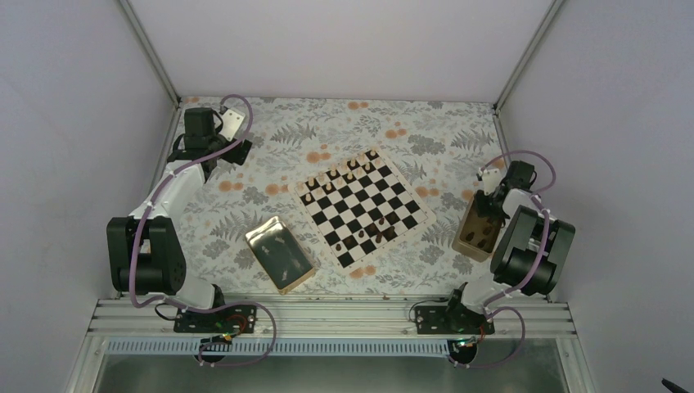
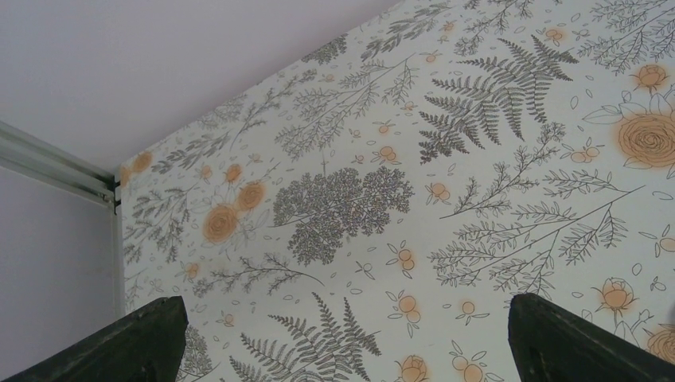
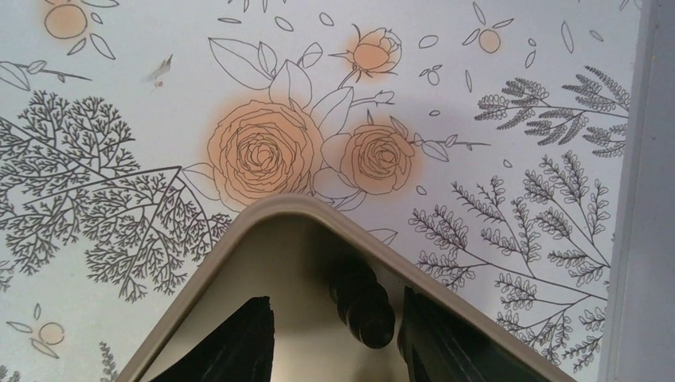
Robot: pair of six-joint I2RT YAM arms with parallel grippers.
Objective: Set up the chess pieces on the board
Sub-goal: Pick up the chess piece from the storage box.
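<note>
The board (image 1: 372,201) lies tilted at the table's centre. Light tan chess pieces (image 1: 331,174) stand along its far-left edge and a few dark pieces (image 1: 378,229) near its front edge. My right gripper (image 1: 488,205) is lowered into the small tan box (image 1: 477,232). In the right wrist view its jaws (image 3: 334,306) are open inside the box's corner (image 3: 286,205), with a dark brown piece (image 3: 362,306) lying between them, close to the right finger. My left gripper (image 1: 214,151) is open and empty over the far left of the table, and in its wrist view (image 2: 344,306) tablecloth and white walls show.
A shiny gold tray (image 1: 265,264) with a few light pieces lies front left of the board. White walls and metal corner posts enclose the table; the right wall (image 3: 649,191) is close to the tan box.
</note>
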